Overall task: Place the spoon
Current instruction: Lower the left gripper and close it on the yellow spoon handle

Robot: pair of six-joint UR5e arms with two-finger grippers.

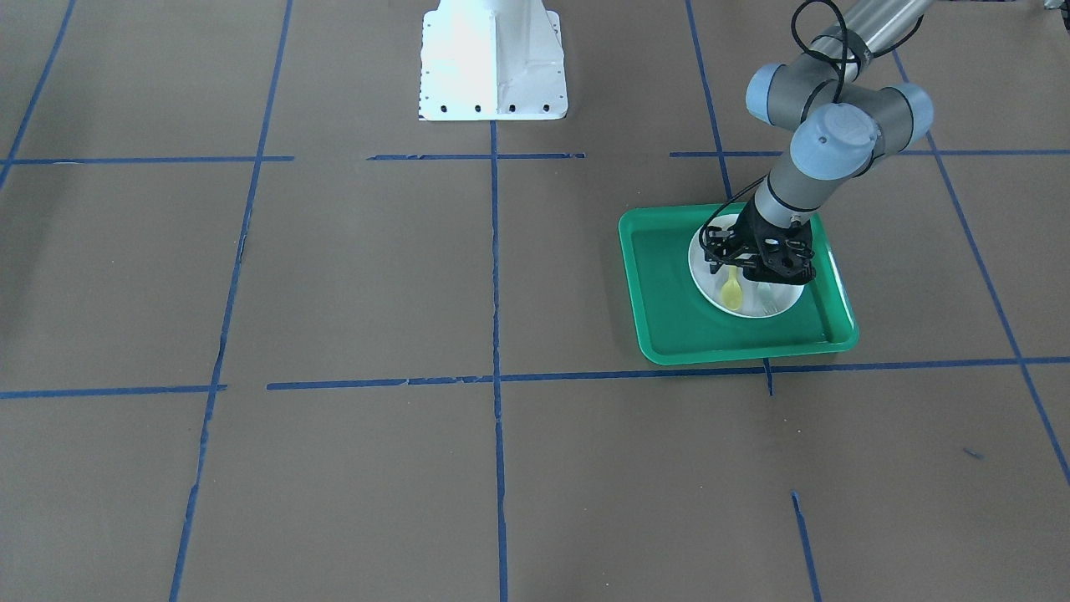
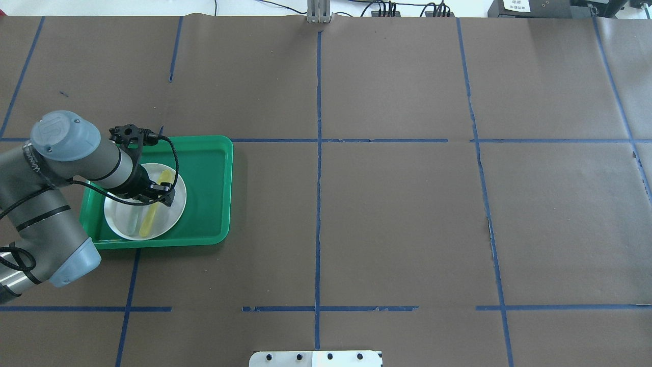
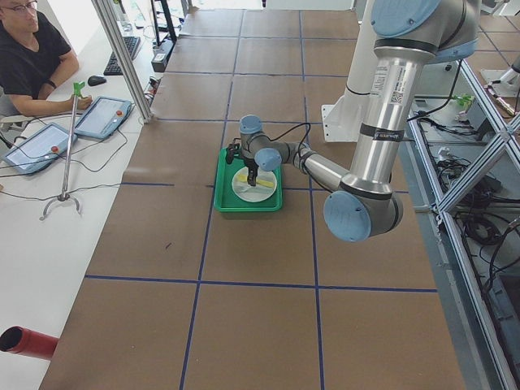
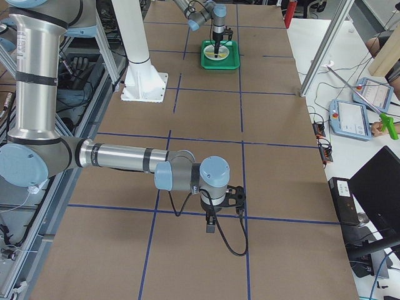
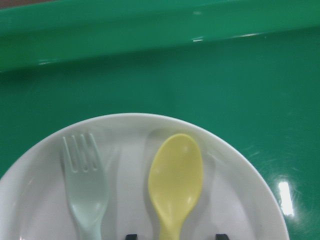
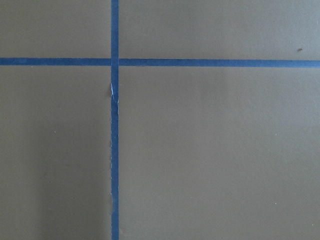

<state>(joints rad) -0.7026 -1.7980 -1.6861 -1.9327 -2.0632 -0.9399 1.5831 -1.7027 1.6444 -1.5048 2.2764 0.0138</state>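
Spread open and gripping nothing, the left end effector (image 2: 161, 196) hangs low over the white plate (image 5: 240, 200), which sits in the green tray (image 5: 200, 75) on the brown desk (image 2: 407, 204). In the left wrist view its two dark fingertips (image 5: 131, 236) just show at the bottom edge, one on each side of the spoon (image 5: 176, 170). The spoon's slim handle runs down between them and touches neither; it lies closer to the fingertip on the fork's side. The pale-yellow spoon lies flat on the plate, its oval bowl pointing away from the end effector toward the tray's rim. Just beside it, and roughly parallel, lies the pale grey-green fork (image 5: 85, 185), its tines pointing the same way; a narrow strip of white plate separates the two. In the overhead view the spoon stretches across most of the plate, with the end effector above its middle part. Whether the fingertips touch the plate cannot be told. The right end effector (image 4: 211, 224) appears only in the side view, poised above the desk well away from the tray. Its wrist camera sees only brown paper and crossed blue tape lines, so whether it is spread or closed cannot be told.
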